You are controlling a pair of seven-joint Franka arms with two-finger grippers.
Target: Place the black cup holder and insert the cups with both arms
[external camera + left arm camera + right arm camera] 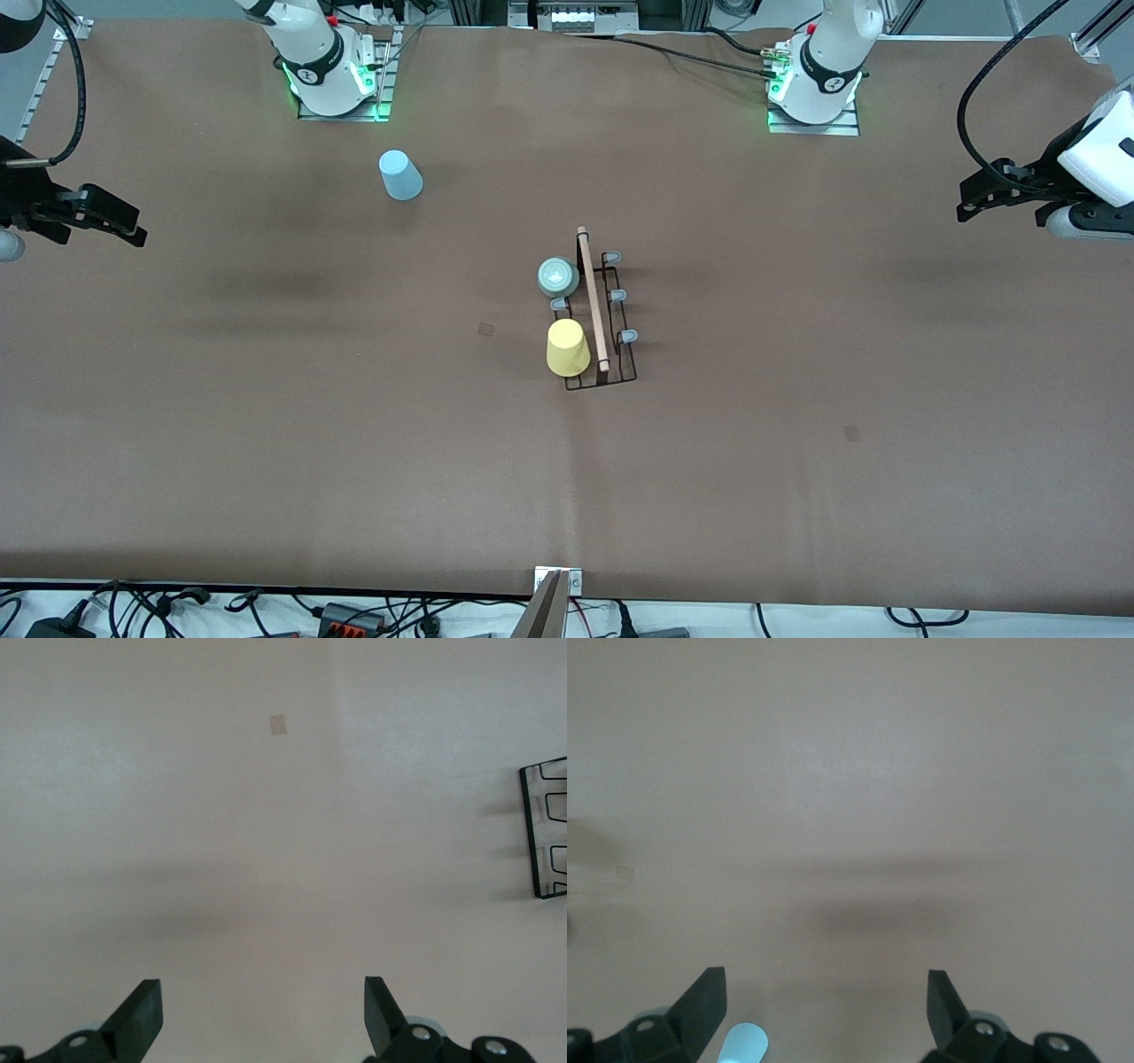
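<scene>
The black cup holder [611, 328] with its wooden rod handle [593, 297] stands at the table's middle. The sage green cup [558, 276] and the yellow cup [567, 347] sit upside down on its pegs on the side toward the right arm's end. The light blue cup [400, 175] stands upside down on the table near the right arm's base. It also shows in the right wrist view [744, 1045]. My right gripper [133, 230] is open and empty over the right arm's end of the table. My left gripper [967, 202] is open and empty over the left arm's end. One end of the holder [545, 828] shows in the left wrist view.
Three pegs [626, 337] on the holder's side toward the left arm's end are bare. Small tape marks [486, 329] [851, 433] lie on the brown table cover. Cables and a metal bracket [558, 585] run along the edge nearest the front camera.
</scene>
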